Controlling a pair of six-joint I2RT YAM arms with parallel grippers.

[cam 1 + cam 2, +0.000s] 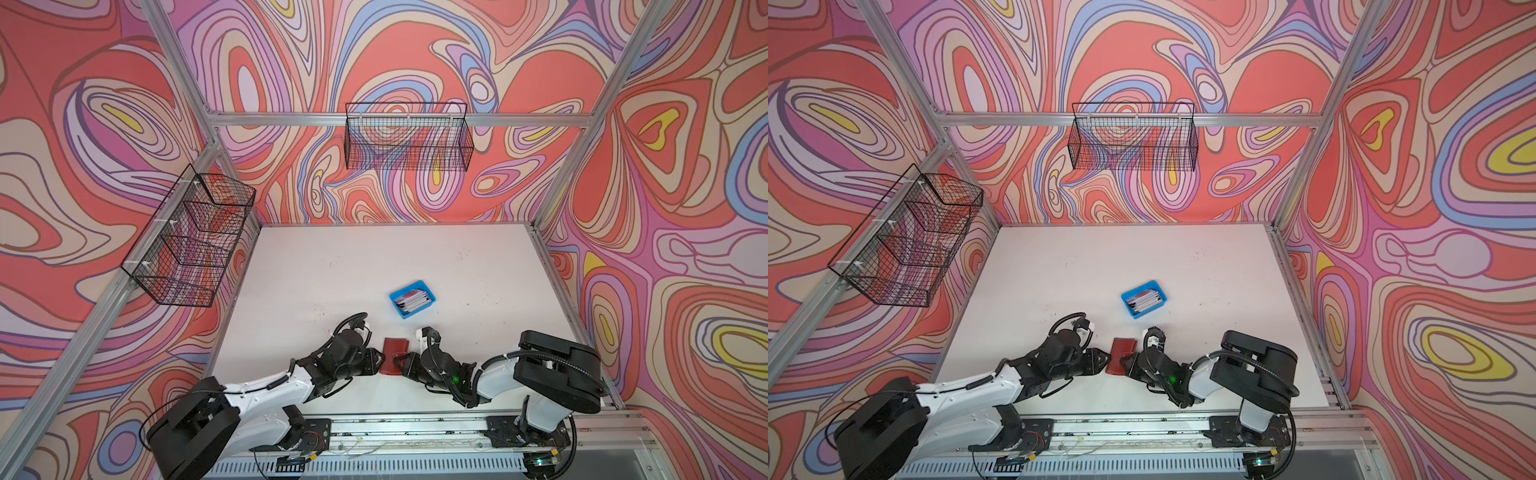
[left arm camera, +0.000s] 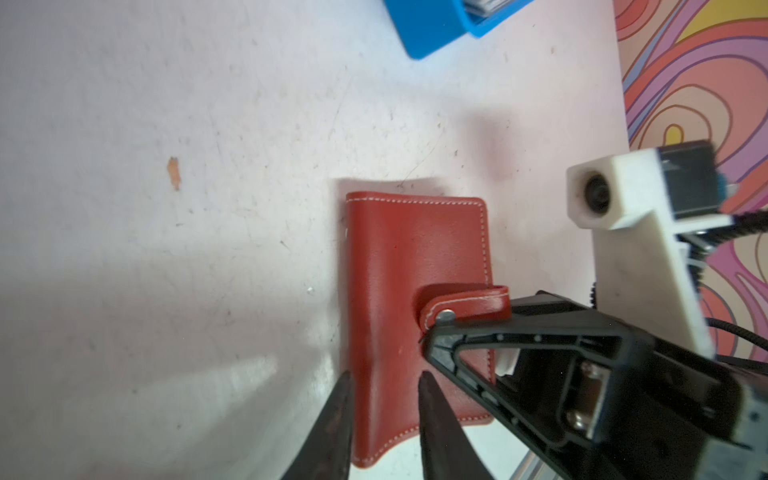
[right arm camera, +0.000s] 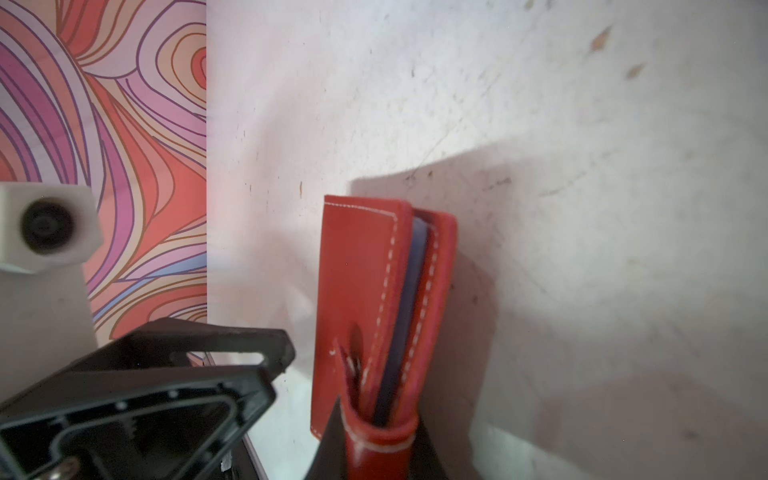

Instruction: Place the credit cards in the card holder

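Unfastening looks to be the step in hand: the card holder (image 1: pixel 392 355) lies closed on the worktop (image 1: pixel 332 270) between the two arms. The right end effector (image 3: pixel 376 440) is pinched on the snap strap (image 2: pixel 469 301). The left end effector (image 2: pixel 385 376) stands narrowly parted over the spine side, and contact there is unclear. The credit cards (image 1: pixel 413 300) sit in the blue tray (image 1: pixel 397 306) nearby. Next, the strap likely needs peeling off its stud while the left pins the cover down.
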